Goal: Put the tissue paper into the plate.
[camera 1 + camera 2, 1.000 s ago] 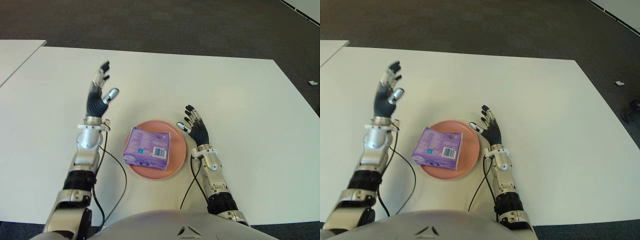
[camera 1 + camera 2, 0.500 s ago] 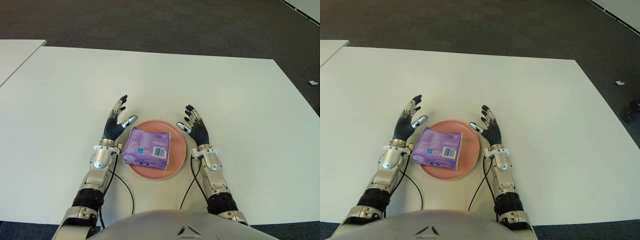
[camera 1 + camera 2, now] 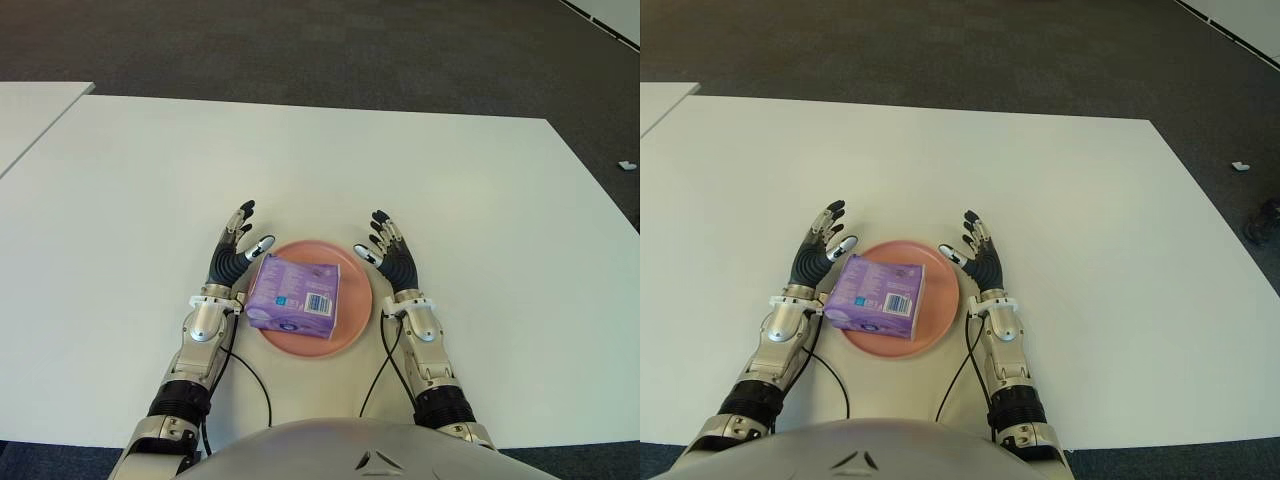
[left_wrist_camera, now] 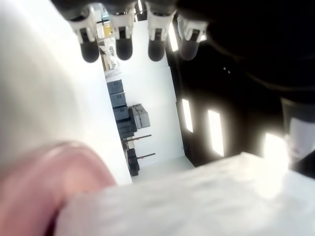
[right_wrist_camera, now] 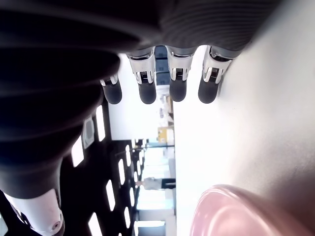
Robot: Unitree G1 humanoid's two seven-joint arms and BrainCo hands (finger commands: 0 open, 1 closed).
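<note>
A purple tissue pack (image 3: 295, 293) lies on the pink plate (image 3: 355, 322) near the front of the white table (image 3: 420, 170). My left hand (image 3: 238, 253) is just left of the plate, fingers spread and holding nothing. My right hand (image 3: 388, 252) is at the plate's right rim, fingers also spread and empty. Both hands flank the pack without touching it. In the left wrist view the straight fingertips (image 4: 124, 45) show above the pink rim (image 4: 59, 167) and the pack's pale side (image 4: 197, 196). The right wrist view shows extended fingertips (image 5: 147, 91) and the plate's edge (image 5: 231, 209).
Dark carpet (image 3: 330, 45) lies beyond the table's far edge. A second white table's corner (image 3: 30, 115) shows at the far left. Black cables (image 3: 250, 375) run from both wrists toward my body over the table's front.
My left hand came down from a raised position at the left and drew in beside the plate's left rim. The right hand, plate and tissue pack stayed put.
</note>
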